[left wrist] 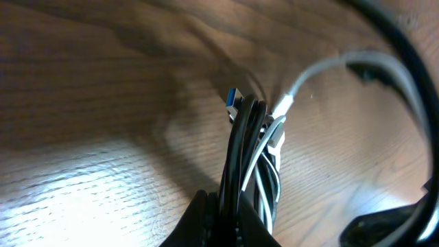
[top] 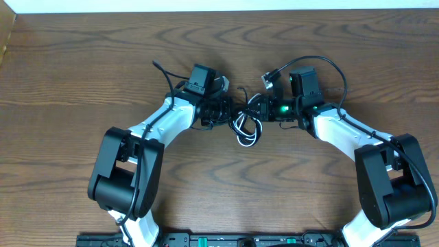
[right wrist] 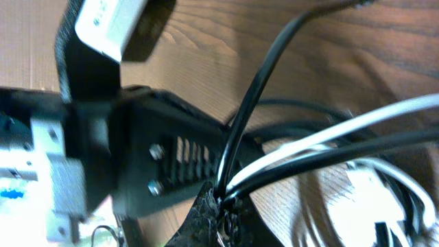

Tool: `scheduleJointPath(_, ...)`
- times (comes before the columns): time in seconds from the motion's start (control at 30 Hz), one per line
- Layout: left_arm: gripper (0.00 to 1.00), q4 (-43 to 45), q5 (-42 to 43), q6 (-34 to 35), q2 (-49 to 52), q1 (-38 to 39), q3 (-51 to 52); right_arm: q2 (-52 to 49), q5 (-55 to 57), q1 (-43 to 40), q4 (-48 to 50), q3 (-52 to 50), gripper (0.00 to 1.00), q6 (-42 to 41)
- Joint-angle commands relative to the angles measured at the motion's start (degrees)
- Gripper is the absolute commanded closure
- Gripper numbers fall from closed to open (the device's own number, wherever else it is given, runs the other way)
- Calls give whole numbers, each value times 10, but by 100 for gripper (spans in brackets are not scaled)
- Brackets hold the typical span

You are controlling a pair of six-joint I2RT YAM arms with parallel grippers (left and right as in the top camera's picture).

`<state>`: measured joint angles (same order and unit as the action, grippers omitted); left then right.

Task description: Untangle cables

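The black cable [top: 241, 110] and the white cable [top: 248, 134] lie tangled in a small bundle at the table's middle. My left gripper [top: 230, 112] and right gripper [top: 259, 110] face each other across the bundle. In the left wrist view my left gripper [left wrist: 233, 216] is shut on black cable strands [left wrist: 241, 147], with white cable [left wrist: 269, 147] beside them and a blue-tipped plug [left wrist: 234, 101] beyond. In the right wrist view my right gripper [right wrist: 223, 213] is shut on black cable [right wrist: 250, 116] and white cable [right wrist: 322, 137] strands.
The wooden table [top: 82, 75] fills the view. The arms' own thick black wires loop near each wrist, one arcing over the right arm [top: 336, 68]. The left arm's body [right wrist: 151, 154] fills the right wrist view's left side.
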<state>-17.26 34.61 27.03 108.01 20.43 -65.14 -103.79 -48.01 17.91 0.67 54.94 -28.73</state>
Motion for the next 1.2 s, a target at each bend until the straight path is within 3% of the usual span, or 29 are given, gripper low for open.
scheduleJointPath(0.0,93,7,16,37,3,-18,-4,2,2,-2,-15,6,99,27)
scheduleJointPath(0.27,92,40,85,85,-10,-23,-4,2,63,9,-48,4,99,31)
scheduleJointPath(0.63,93,50,98,115,-77,-23,-4,-4,192,71,-38,4,99,31)
scheduleJointPath(1.0,93,61,98,132,-123,-23,-4,-4,191,99,-24,4,99,31)
scheduleJointPath(1.1,93,74,98,143,-123,-23,-4,-2,148,92,-21,5,99,41)
scheduleJointPath(1.17,92,78,98,143,-123,-23,-4,4,107,83,-17,5,93,57)
